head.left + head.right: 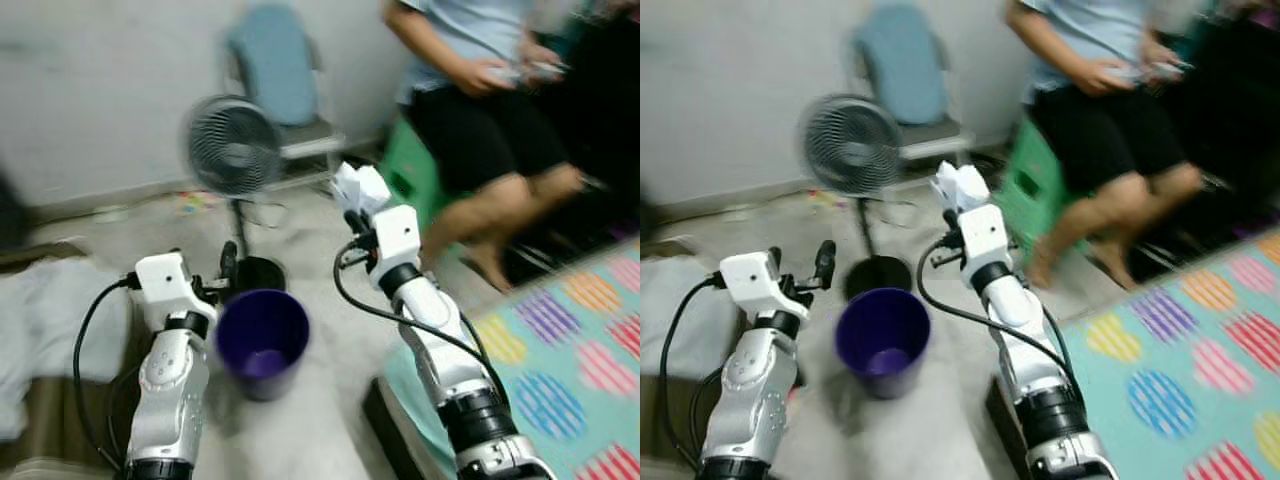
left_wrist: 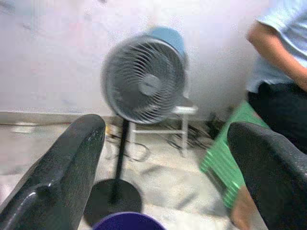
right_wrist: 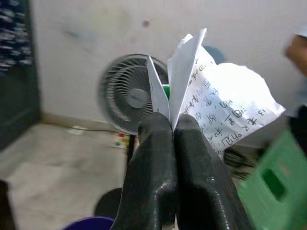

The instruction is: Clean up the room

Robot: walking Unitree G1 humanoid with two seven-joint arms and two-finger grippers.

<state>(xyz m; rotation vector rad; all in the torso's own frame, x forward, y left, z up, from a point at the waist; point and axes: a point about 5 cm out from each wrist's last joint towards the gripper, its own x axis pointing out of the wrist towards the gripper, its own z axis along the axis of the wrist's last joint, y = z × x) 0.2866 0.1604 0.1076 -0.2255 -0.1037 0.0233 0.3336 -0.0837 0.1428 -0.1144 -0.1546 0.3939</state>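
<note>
- Right wrist view shows the right gripper (image 3: 173, 125) pinched tight on a crumpled white sheet of printed paper (image 3: 211, 100), held up beside the round purple plastic bin (image 1: 262, 342); I judge the drop still to come.
- Left gripper (image 2: 168, 143) is spread wide to the left of the bin, holding nothing.

Pale wall (image 1: 90, 90), standing fan (image 1: 232, 148), blue chair (image 1: 275, 75), patterned mat (image 1: 570, 360).
</note>
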